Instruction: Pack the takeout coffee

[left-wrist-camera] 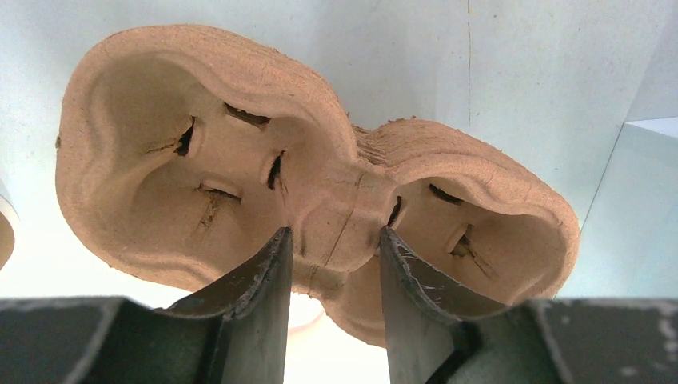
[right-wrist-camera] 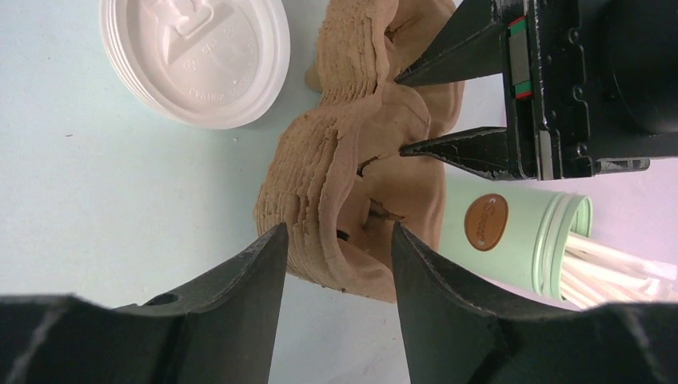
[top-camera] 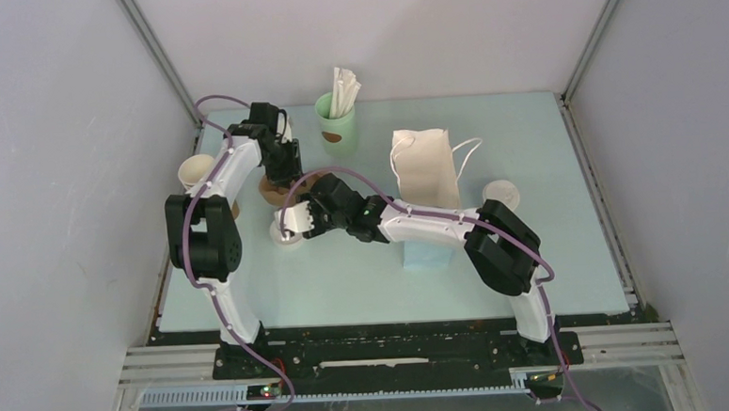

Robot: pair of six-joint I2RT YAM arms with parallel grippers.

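Far left: a stack of nested brown cups is standing at the tabletop edge, beside the left arm.
Left pincer: it is sitting narrow, pinching the slim waist of the pulp carriers, one finger pressing in on each side of the bridge between the two wells.
Pulp carriers: they are lying as a thick stack, wells facing up, slits showing in each well.
White lids: a short pile is resting flat just beside the carriers.
Right pincer: it is standing about half wide, straddling the near lobe of the carrier stack, and the stack is filling the gap. I cannot tell whether it is squeezing.
Mint-green cup: it is standing behind the carriers, holding white sticks.
Paper bag: it is standing upright mid-tabletop, handles showing.
Takeout coffee: it is sitting upright just to the right of the bag, well apart from both pincers, showing mostly its round white lid from above.
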